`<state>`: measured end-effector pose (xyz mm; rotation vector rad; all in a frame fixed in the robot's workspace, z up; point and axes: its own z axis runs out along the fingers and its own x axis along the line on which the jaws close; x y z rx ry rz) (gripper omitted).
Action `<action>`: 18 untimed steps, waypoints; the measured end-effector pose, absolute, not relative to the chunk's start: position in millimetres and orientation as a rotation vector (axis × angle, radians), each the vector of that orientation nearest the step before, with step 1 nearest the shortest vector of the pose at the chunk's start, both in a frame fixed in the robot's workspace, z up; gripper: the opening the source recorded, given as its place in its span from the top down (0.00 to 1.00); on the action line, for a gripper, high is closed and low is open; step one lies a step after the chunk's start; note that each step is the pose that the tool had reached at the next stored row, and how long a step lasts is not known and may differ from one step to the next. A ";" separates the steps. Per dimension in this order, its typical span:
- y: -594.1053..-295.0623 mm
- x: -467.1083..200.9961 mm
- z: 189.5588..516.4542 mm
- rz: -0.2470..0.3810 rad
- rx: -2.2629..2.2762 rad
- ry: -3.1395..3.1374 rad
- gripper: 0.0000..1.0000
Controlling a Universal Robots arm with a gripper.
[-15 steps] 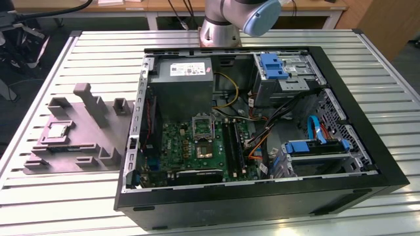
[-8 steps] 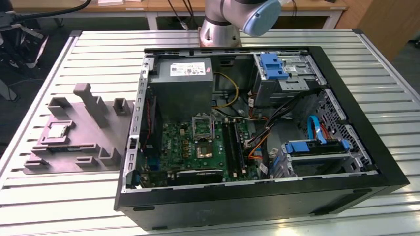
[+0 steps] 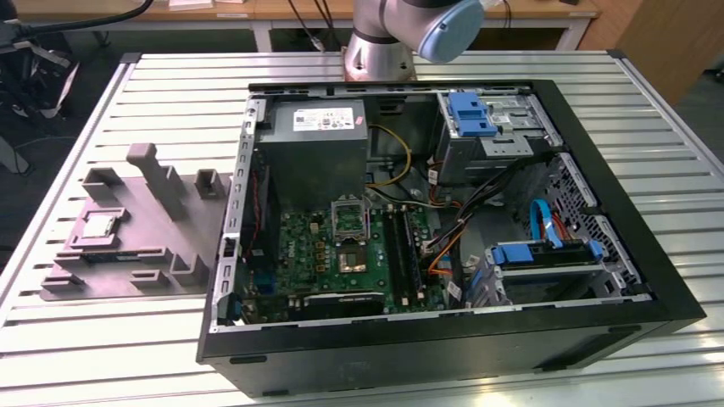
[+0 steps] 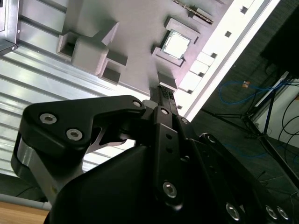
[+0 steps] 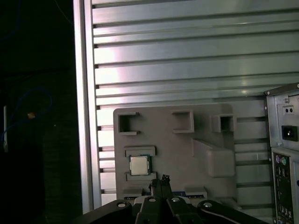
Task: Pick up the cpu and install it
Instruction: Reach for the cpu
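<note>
Over the fixture, exterior view's left: grey fixture block (image 3: 142, 254) sits on the slatted table (image 3: 169, 76), just beside the open PC case (image 3: 453, 348).
cpu: the cpu (image 3: 100, 224) lies flat, silver top up, in a shallow pocket (image 5: 139, 151) of the block. Not held, not installed.
gripper: my gripper (image 5: 163, 179) hangs above the block. In the first wrist view the tip is near the cpu but off to one side, not touching.
jaws: together, nothing between them.
step: the pick, as I judge it; not yet lined up on the chip.
doing it well: get the jaws apart, wider than the chip, before any descent. Centre on it, square to its edges. Take two opposite edges with light force. Lift straight and level so it clears the pocket walls.
risk: thin part with a low rim, so it could tilt or slip.
socket, further right: socket (image 3: 348, 257) inside the case looks empty, can't be sure.
</note>
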<state>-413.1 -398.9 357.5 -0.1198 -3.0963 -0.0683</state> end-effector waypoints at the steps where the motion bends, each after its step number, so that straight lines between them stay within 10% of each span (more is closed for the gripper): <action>1: -399.0 -413.9 357.5 -0.068 -0.120 -3.096 0.89; 18: -398.9 -426.5 356.9 -0.068 -0.120 -3.096 0.89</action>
